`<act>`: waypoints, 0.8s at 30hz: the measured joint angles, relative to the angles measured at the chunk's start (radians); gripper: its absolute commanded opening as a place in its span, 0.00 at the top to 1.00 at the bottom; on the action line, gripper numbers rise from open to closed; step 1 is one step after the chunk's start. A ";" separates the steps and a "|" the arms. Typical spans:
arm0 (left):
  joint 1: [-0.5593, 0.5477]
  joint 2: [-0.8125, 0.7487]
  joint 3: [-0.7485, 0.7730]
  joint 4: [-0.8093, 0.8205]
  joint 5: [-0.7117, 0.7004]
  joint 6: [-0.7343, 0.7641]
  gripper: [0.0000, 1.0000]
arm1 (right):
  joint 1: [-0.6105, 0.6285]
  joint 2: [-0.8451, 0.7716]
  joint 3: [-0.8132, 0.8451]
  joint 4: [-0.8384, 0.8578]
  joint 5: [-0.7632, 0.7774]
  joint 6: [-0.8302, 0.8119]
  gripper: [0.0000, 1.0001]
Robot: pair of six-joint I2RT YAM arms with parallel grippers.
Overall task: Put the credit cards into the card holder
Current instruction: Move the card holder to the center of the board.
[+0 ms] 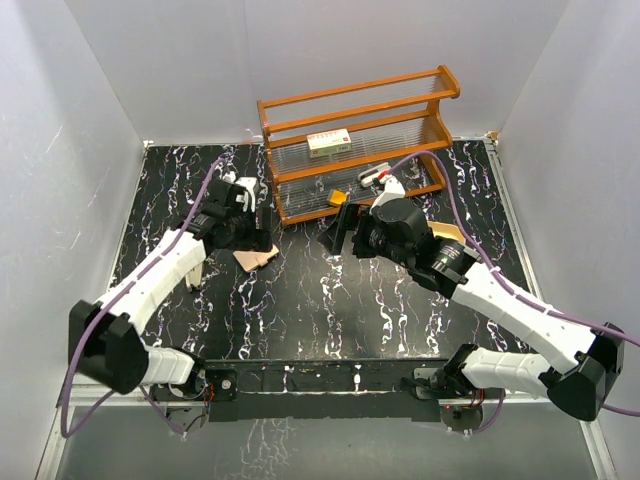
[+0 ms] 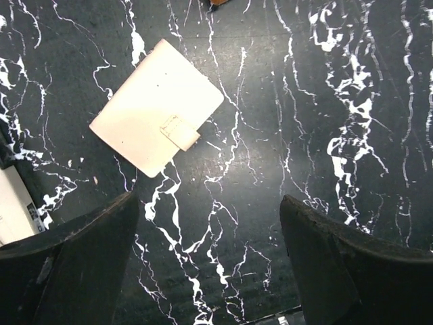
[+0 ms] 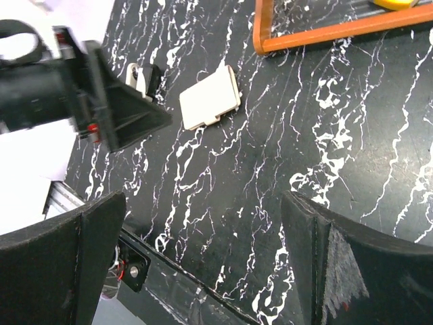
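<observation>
The card holder (image 1: 255,258) is a closed tan wallet lying flat on the black marbled table, its snap tab facing up. It also shows in the left wrist view (image 2: 155,115) and the right wrist view (image 3: 210,98). My left gripper (image 1: 237,222) hovers just behind it, open and empty (image 2: 210,227). My right gripper (image 1: 343,232) is open and empty (image 3: 203,227), in front of the rack and to the right of the wallet. No credit card shows clearly. A flat white piece (image 2: 13,206) lies at the left edge; I cannot tell what it is.
An orange wooden rack (image 1: 360,100) stands at the back, with a white box with red print (image 1: 328,143) on its middle shelf and a small orange item (image 1: 338,197) low down. A beige-rimmed tray (image 1: 452,235) lies partly under my right arm. White walls enclose the table.
</observation>
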 measured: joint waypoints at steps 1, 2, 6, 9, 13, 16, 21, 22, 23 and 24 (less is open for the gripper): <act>0.008 0.029 0.005 0.007 0.006 0.006 0.19 | 0.000 -0.003 0.000 0.007 -0.003 -0.004 0.02; 0.018 0.058 0.010 0.013 0.014 0.011 0.19 | 0.000 -0.007 0.000 0.011 -0.006 -0.008 0.02; 0.090 0.178 0.016 0.053 0.056 0.032 0.19 | 0.000 -0.025 -0.001 0.022 -0.014 -0.014 0.02; 0.143 0.258 0.020 0.073 0.077 0.042 0.19 | 0.000 -0.043 -0.021 0.046 -0.023 -0.014 0.02; 0.170 0.332 0.030 0.098 0.097 0.051 0.21 | 0.000 -0.057 -0.046 0.059 -0.025 -0.014 0.02; 0.170 0.369 0.031 0.123 0.126 0.061 0.20 | 0.000 -0.058 -0.050 0.061 -0.026 -0.013 0.02; 0.170 0.398 0.032 0.171 0.154 0.071 0.18 | 0.000 -0.056 -0.050 0.062 -0.040 -0.013 0.02; 0.170 0.407 0.036 0.174 0.158 0.074 0.18 | 0.000 -0.055 -0.050 0.061 -0.043 -0.013 0.02; 0.170 0.418 0.039 0.178 0.162 0.077 0.18 | 0.000 -0.055 -0.050 0.061 -0.045 -0.013 0.02; 0.170 0.430 0.039 0.183 0.167 0.078 0.18 | 0.000 -0.054 -0.050 0.061 -0.047 -0.012 0.02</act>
